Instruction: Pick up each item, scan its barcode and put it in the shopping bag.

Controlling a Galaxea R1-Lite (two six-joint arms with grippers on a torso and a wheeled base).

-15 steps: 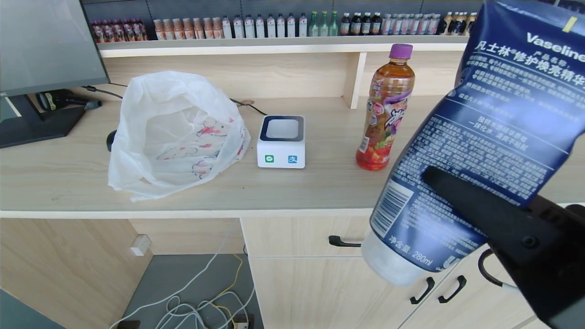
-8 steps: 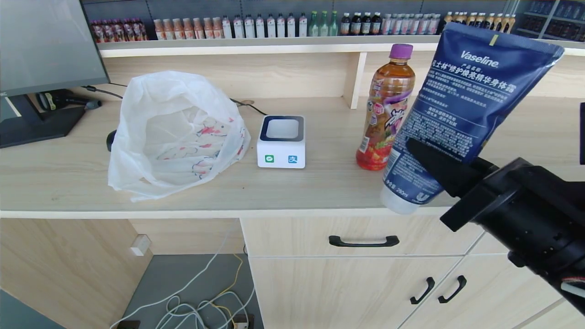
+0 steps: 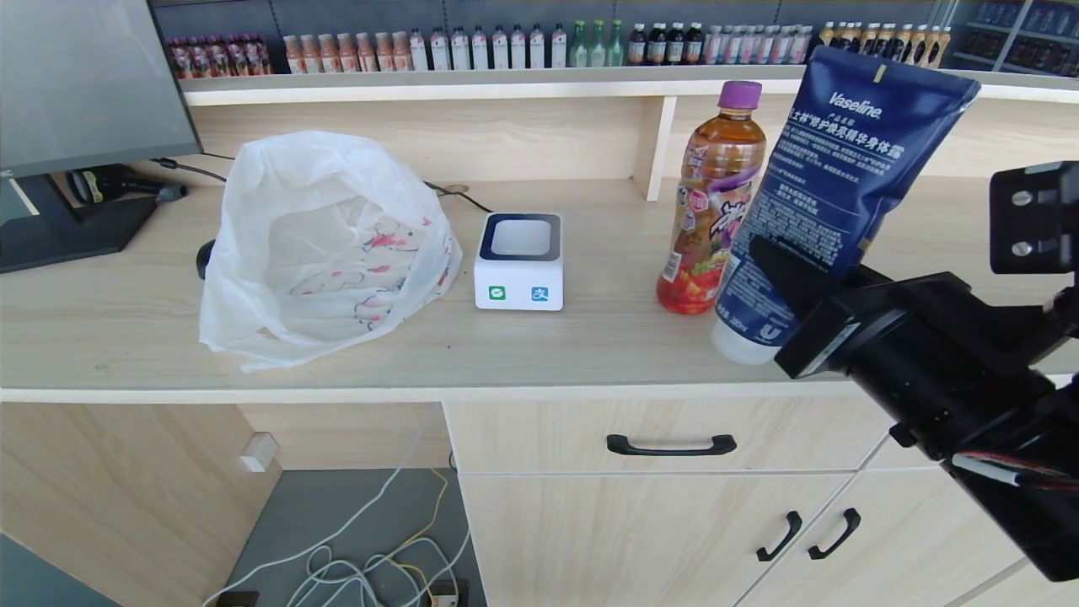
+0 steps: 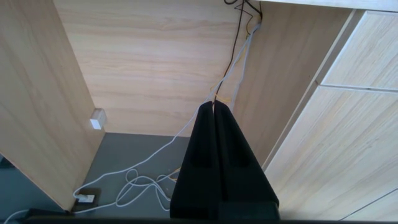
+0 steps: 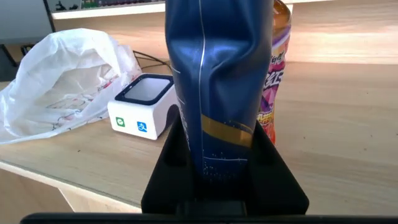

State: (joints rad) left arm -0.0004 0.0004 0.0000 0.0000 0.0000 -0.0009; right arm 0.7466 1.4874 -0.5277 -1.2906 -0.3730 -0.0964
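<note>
My right gripper (image 3: 788,265) is shut on a dark blue lotion tube (image 3: 834,169), cap end down, tilted over the counter's front right. In the right wrist view the lotion tube (image 5: 217,81) stands pinched between the black fingers (image 5: 171,152). Just left of the tube stands a tea bottle (image 3: 712,198) with a purple cap; the tea bottle (image 5: 277,68) peeks out behind the tube. The white scanner box (image 3: 518,261) sits mid-counter, scanner box (image 5: 143,109) well to the left of the tube. An open white shopping bag (image 3: 316,244) lies at the left. My left gripper (image 4: 214,115) is shut, hanging below the counter.
A monitor (image 3: 84,84) on a black stand occupies the counter's far left, with a handheld scanner (image 3: 126,185) behind it. A raised shelf (image 3: 523,80) runs along the back. Drawers with black handles (image 3: 670,445) sit under the counter; cables (image 3: 362,556) lie on the floor.
My right arm has carried the lotion tube away from the camera and down toward the counter, so that it now hangs close beside the tea bottle. Bag, scanner and bottle are unmoved.
</note>
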